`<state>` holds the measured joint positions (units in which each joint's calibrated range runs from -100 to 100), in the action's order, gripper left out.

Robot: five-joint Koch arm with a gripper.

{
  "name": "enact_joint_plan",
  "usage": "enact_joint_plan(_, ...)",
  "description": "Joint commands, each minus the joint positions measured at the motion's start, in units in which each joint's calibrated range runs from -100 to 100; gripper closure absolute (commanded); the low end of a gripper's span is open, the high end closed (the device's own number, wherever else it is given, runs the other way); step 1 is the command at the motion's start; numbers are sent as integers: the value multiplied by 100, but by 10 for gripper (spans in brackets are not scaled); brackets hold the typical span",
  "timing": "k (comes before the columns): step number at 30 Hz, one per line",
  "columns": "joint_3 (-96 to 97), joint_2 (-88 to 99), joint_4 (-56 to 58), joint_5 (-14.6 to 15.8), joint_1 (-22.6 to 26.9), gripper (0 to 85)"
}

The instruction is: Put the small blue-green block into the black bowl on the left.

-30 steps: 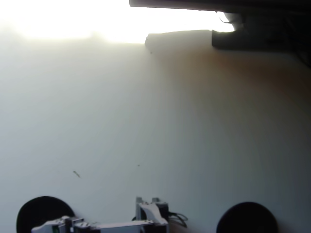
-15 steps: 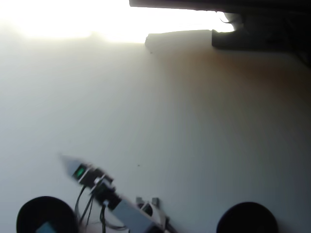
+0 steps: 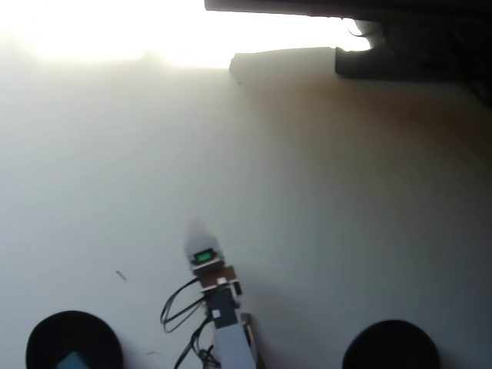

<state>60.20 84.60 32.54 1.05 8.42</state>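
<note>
Jaws of the gripper (image 3: 197, 233) blur into a single pale point in the overhead view, so whether they stand apart or together cannot be told; nothing shows between them. Half a second ago that tip aimed toward ten o'clock, just above the left bowl; now the white arm (image 3: 223, 319) has swung clockwise and reaches up from the bottom edge toward twelve o'clock, near the middle of the frame. A second ago it lay folded low along the bottom edge, stretched toward the left bowl.

At seven o'clock, cut by the bottom edge, sits the black bowl (image 3: 46, 338), with the small blue-green block (image 3: 73, 360) lying inside it at its lower rim, only the pale top face showing. The block was not visible a second ago and has stayed in the same spot since half a second ago. A tiny dark fleck (image 3: 121, 275) marks the table above the bowl, uncovered again after the arm moved off it.

Centre frame, a bright green rectangle (image 3: 204, 257) glows on the arm just behind the tip, and black cables (image 3: 178, 307) loop off its left side. At five o'clock the second black bowl (image 3: 390, 344) sits unchanged, well apart from the arm. Across the pale table (image 3: 323, 200), strong glare washes out the upper left; dark shapes (image 3: 407, 54) line the top right.
</note>
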Motion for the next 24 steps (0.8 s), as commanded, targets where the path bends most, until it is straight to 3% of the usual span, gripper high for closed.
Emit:
enact_joint_plan(1, 468, 244, -939, -20, -249, 367)
enact_joint_plan(11, 2224, -484, -2447, -24, -1148, 367)
enact_joint_plan(24, 2723, -3044, -4506, -10, -1309, 368)
